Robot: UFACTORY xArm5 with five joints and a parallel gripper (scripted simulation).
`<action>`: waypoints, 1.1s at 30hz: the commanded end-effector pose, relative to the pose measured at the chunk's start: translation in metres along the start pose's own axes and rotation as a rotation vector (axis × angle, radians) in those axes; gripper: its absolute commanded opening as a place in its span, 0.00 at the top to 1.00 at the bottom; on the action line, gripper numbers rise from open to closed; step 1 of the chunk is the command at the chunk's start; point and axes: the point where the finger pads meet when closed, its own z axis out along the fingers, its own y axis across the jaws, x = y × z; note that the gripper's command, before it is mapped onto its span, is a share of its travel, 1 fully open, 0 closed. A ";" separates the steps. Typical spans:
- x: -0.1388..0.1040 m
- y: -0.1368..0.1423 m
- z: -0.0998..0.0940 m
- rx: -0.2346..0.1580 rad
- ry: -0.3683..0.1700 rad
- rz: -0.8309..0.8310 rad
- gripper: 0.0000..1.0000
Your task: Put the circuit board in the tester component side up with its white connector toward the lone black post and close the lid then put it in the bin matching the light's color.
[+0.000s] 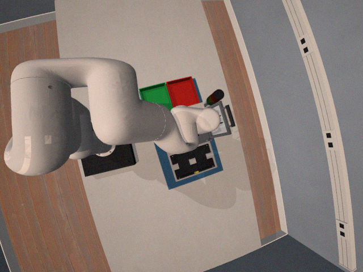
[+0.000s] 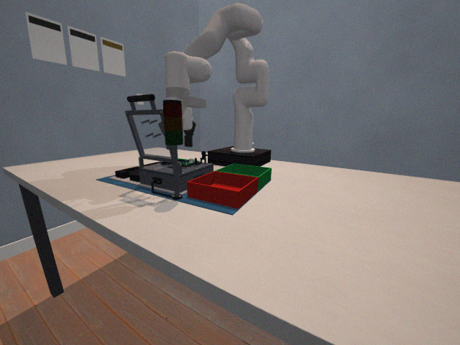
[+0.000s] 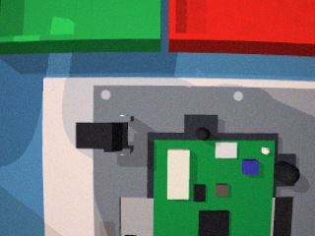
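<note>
Board's in the tester, lid's still the thing to sort.
The board (image 2: 185,162) (image 3: 236,202) is in the tester (image 1: 203,137) (image 2: 159,177) (image 3: 162,108), component side up; can't tell if both pins are through. The claw (image 2: 188,140) is wide open, holding nothing, above it. The lid (image 1: 222,135) (image 2: 134,134) stands open on the side away from the arm's base, its handle (image 1: 229,115) (image 2: 141,98) higher than the fingertips. So I'd go up and around before pushing it back over, or it'll probably snag.
</note>
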 end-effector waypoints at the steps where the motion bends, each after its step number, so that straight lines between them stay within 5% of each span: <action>1: -0.001 0.000 -0.042 -0.002 0.000 0.000 0.00; 5: -0.001 0.000 -0.059 -0.002 0.000 0.000 0.00; 20: -0.002 0.000 -0.186 -0.002 0.000 0.000 0.00; 33: -0.003 0.000 -0.206 -0.002 0.000 0.000 0.00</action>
